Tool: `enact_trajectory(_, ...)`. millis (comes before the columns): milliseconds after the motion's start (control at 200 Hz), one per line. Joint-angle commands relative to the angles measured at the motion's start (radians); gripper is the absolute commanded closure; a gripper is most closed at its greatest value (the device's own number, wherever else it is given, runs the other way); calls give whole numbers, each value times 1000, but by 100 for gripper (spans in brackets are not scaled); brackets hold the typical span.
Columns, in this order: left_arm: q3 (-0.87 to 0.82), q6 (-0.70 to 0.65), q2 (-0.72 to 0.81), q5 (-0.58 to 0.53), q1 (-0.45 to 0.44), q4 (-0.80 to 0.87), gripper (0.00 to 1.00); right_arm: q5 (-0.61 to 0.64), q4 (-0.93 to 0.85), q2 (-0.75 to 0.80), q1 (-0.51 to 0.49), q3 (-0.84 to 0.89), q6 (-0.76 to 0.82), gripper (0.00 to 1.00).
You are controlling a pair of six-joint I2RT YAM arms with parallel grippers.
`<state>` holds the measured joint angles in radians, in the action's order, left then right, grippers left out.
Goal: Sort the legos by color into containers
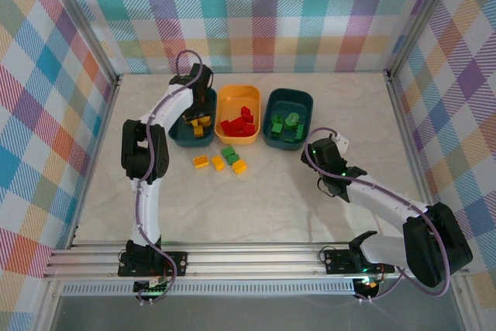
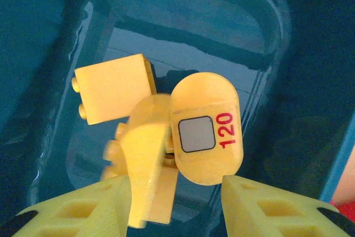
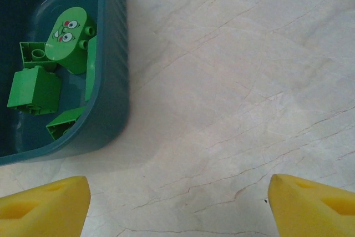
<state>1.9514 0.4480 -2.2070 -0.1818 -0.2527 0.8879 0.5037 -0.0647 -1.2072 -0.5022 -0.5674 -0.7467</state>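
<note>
The left gripper (image 2: 175, 184) hangs inside the dark blue-green plastic bin on the left (image 1: 194, 143). Its two yellow fingers (image 2: 72, 209) stand apart. A blurry yellow plastic brick (image 2: 147, 170) sits in the gap, right by the left finger and clear of the other one, so it is not pinched. Below it lie a round-ended yellow brick marked 120 (image 2: 206, 129) and a square yellow brick (image 2: 113, 95).

The right gripper (image 3: 177, 184) is spread wide with nothing in it. It hangs over the bare pale stone-look table (image 3: 238, 81), just beside the other dark blue-green plastic bin (image 3: 111, 81). That bin holds green bricks (image 3: 33, 90).

The orange-yellow plastic bin (image 1: 237, 89) in the middle holds red bricks (image 1: 237, 122). Loose yellow bricks (image 1: 201, 162) and loose green bricks (image 1: 229, 154) lie on the table just in front of the bins.
</note>
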Motion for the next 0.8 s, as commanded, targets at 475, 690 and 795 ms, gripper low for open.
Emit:
enact_trajectory(475,-691,139,546,14,-181,-237,20,-63,36,-11,7,-11,9,16)
enact_trajectory(690,-883,245,637,-35,-200,-308,22,-77,37,-15,7,-14,9,17)
enact_trajectory(795,-884,213,604,-70,-198,-306,22,-78,37,-14,7,-13,10,17)
